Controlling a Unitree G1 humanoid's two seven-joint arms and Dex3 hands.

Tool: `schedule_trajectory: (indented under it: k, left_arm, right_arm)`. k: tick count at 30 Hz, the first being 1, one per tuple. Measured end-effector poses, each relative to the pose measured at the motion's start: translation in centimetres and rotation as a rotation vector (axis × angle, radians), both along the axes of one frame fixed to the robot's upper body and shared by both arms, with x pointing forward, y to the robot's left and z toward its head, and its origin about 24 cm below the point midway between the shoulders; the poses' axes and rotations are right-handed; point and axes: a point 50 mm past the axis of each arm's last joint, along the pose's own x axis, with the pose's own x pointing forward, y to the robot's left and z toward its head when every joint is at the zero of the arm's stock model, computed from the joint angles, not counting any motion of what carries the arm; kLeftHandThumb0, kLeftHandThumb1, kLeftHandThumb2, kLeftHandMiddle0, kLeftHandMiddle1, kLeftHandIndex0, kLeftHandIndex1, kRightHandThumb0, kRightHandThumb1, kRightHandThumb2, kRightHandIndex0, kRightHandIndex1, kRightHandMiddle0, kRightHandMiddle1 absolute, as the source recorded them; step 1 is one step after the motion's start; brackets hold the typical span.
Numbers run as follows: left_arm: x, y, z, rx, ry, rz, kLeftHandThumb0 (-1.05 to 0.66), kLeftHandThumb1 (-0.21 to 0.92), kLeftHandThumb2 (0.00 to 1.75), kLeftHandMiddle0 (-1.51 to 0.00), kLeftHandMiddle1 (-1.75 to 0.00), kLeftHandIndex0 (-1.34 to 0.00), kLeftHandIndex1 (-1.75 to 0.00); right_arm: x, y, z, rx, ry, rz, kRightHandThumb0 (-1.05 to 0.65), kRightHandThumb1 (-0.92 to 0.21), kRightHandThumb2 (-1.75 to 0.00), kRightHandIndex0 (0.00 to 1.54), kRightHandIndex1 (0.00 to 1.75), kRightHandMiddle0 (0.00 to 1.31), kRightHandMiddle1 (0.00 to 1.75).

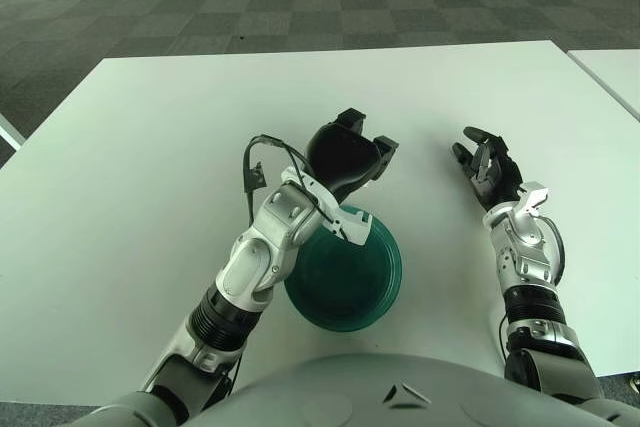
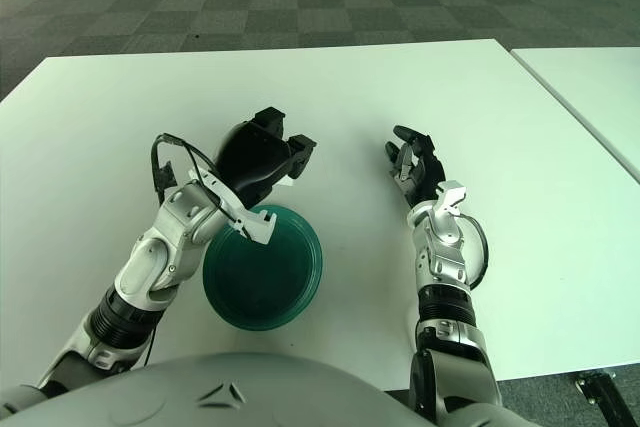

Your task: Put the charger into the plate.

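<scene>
The left hand (image 1: 345, 152) hovers past the green plate's (image 1: 375, 282) far rim, its fingers curled; the charger is hidden, grasp unclear. A charger is probably light, rigid; grip its sides. The right hand (image 1: 490, 172) shows beside the plate, fingers relaxed.

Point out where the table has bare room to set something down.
The white table is bare left of the left hand, along the far edge, and between that hand and the right hand. It is crowded near the robot, where the green plate sits under the left arm.
</scene>
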Motion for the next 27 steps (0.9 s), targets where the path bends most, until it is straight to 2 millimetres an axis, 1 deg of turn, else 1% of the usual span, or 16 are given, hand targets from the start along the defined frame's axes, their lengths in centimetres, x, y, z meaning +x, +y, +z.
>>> schedule_trajectory:
  k: [4,11,22,27]
  left_arm:
    - [-1.0,-0.4,-0.5,-0.020,0.028,-0.015,-0.01,0.28,1.29,-0.58,-1.66,-0.59,-1.62]
    - [-1.6,-0.7,-1.5,-0.017,0.109,-0.009,-0.01,0.29,1.28,-0.57,-1.66,-0.58,-1.63]
    - [-2.1,-0.2,-2.6,0.051,0.195,0.007,-0.01,0.30,1.26,-0.56,-1.66,-0.57,-1.63]
    - [-2.7,0.1,-2.5,0.058,0.203,0.009,-0.01,0.30,1.26,-0.56,-1.66,-0.57,-1.62]
  right_arm:
    - [-0.1,0.1,0.0,0.000,0.000,-0.002,-0.69,-0.92,-0.82,0.36,0.06,0.00,1.02]
    - [-0.3,0.3,-0.1,0.000,-0.001,-0.002,-0.69,-0.92,-0.82,0.36,0.06,0.00,1.02]
    - [-0.5,0.6,0.0,0.003,-0.006,0.003,-0.69,-0.92,-0.82,0.36,0.06,0.00,1.02]
    - [-0.7,0.6,-0.1,0.001,-0.006,0.002,-0.69,-0.92,-0.82,0.36,0.06,0.00,1.02]
